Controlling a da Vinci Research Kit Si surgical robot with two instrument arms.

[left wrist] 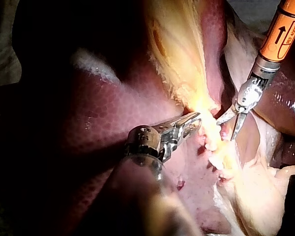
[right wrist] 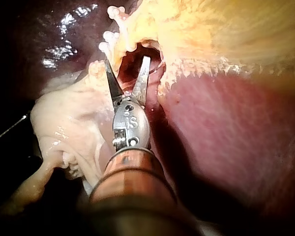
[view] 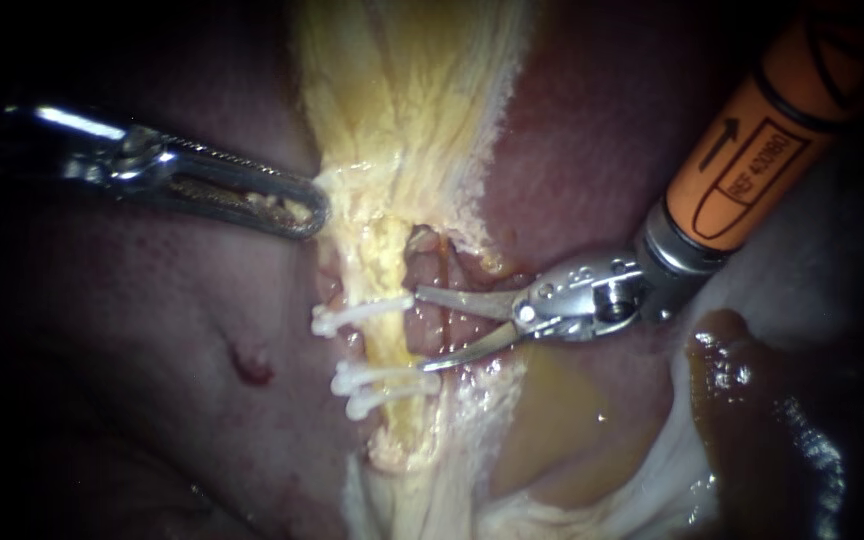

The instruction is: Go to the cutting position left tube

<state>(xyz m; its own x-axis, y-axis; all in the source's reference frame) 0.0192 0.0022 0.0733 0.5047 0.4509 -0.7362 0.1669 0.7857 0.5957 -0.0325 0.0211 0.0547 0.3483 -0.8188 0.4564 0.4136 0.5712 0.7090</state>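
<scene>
Room near the camera: orange shaft of the right instrument (view: 420,330) sweeps in from the upper right over bare liver (view: 592,130), and nothing crowds it.
Edges: its blade tips sit right at the rim of the left tube (view: 389,270), the yellow strand running down the middle.
Clips: one white clip (view: 362,313) crosses the tube above the tips and a lower pair of clips (view: 384,385) sits just below them. The blades point at the gap between.
Right pincer: spread wide, with a reddish strand (view: 434,312) lying in the gap, not pinched.
Left pincer: on the left instrument (view: 302,210), farther up, pressed together on the edge of the yellow tissue (view: 402,100).
Right wrist view only: a dark hollow (right wrist: 137,54) opens ahead of the spread blades.
Left wrist view only: the two instruments stand apart, with the yellow strand between them.
</scene>
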